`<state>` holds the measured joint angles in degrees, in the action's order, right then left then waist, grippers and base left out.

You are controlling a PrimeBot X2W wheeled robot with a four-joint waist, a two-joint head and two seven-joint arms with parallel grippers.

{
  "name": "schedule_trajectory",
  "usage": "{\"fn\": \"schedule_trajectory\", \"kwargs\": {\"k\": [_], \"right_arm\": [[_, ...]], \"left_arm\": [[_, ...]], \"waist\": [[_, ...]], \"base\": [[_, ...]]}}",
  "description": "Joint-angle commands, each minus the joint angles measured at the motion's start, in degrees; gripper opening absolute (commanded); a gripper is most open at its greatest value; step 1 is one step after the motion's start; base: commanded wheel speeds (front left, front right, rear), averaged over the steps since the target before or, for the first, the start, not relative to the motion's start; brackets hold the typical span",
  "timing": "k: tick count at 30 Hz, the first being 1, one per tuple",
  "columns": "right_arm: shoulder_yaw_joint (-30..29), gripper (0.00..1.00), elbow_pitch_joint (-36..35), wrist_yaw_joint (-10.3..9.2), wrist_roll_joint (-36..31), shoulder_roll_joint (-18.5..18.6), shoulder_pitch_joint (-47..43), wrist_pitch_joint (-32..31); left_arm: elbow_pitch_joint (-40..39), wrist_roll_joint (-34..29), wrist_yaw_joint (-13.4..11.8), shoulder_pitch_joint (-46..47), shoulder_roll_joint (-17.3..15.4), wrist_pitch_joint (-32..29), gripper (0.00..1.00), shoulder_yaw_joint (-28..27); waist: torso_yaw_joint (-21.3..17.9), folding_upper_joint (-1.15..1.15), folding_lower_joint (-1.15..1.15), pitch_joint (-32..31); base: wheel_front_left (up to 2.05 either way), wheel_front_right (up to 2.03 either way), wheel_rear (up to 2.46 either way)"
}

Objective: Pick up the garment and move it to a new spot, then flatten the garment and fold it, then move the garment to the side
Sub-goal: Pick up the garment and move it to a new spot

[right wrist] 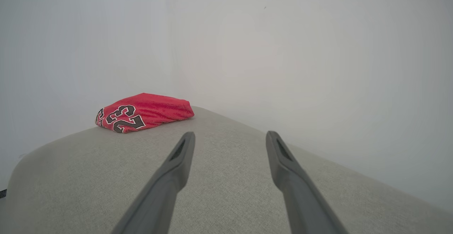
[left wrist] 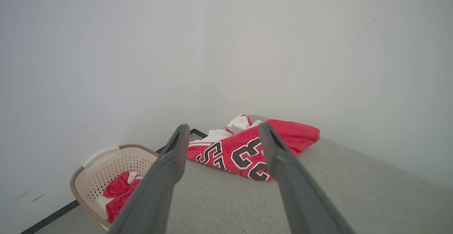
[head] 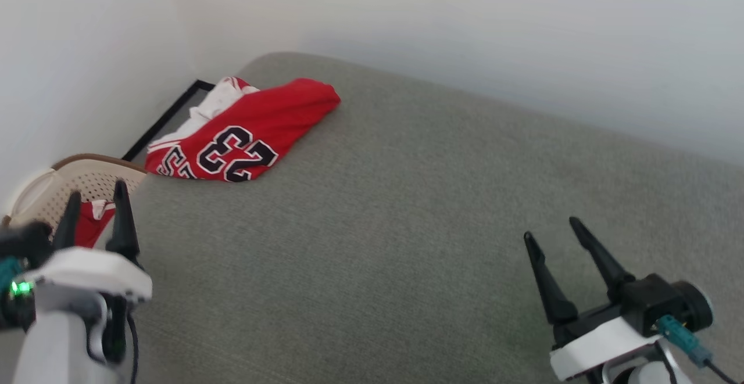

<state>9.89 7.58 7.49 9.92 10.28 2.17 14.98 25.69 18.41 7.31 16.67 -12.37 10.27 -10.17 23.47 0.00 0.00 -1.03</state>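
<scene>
The garment [head: 244, 131] lies crumpled at the far left corner of the grey-green cushioned surface [head: 407, 227], red with a black "23" facing up and white trim at its back edge. It also appears in the left wrist view, the garment [left wrist: 247, 149], and in the right wrist view, the garment [right wrist: 143, 112]. My left gripper [head: 96, 198] hangs open at the near left edge, well short of the cloth. My right gripper [head: 552, 227] stands open at the near right, far from it. Both hold nothing.
A cream perforated laundry basket [head: 64, 183] sits off the left edge, below the surface, holding another red cloth [left wrist: 118, 193]. White walls close in behind and to the left. A black floor line [head: 163, 119] runs along the left wall.
</scene>
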Motion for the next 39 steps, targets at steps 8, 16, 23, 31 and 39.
{"fn": "schedule_trajectory", "kwargs": {"k": [8,16,23,31,39], "right_arm": [[-1.1,1.0,-2.2,0.0,-1.2,2.4,3.3,0.3],[-1.7,1.0,-4.9,0.0,-2.3,4.5,6.4,0.3],[-1.9,1.0,-7.4,0.0,-3.2,5.9,9.3,0.3],[-2.5,1.0,-10.3,0.0,-4.2,7.1,11.3,0.3],[-2.7,1.0,-12.6,0.0,-4.7,7.4,12.1,-0.3]], "left_arm": [[12.3,5.2,0.2,14.2,-5.2,1.6,1.0,5.6],[24.9,10.3,0.2,26.6,-9.0,1.4,1.0,10.5],[34.6,12.2,0.2,36.3,-11.7,-1.4,1.0,13.5],[44.2,12.9,0.2,44.6,-13.8,-9.8,1.0,15.4],[47.5,14.8,-1.3,48.2,-14.8,-21.3,1.0,15.0]], "waist": [[-4.9,0.0,0.0,8.7],[-8.0,0.0,0.0,16.1],[-10.8,0.0,0.0,23.1],[-13.2,0.0,0.0,29.5],[-14.8,0.0,0.0,33.1]], "base": [[0.0,0.0,0.0],[0.0,0.0,0.0],[0.0,0.0,0.0],[0.0,0.0,0.0],[0.0,0.0,0.0]]}}
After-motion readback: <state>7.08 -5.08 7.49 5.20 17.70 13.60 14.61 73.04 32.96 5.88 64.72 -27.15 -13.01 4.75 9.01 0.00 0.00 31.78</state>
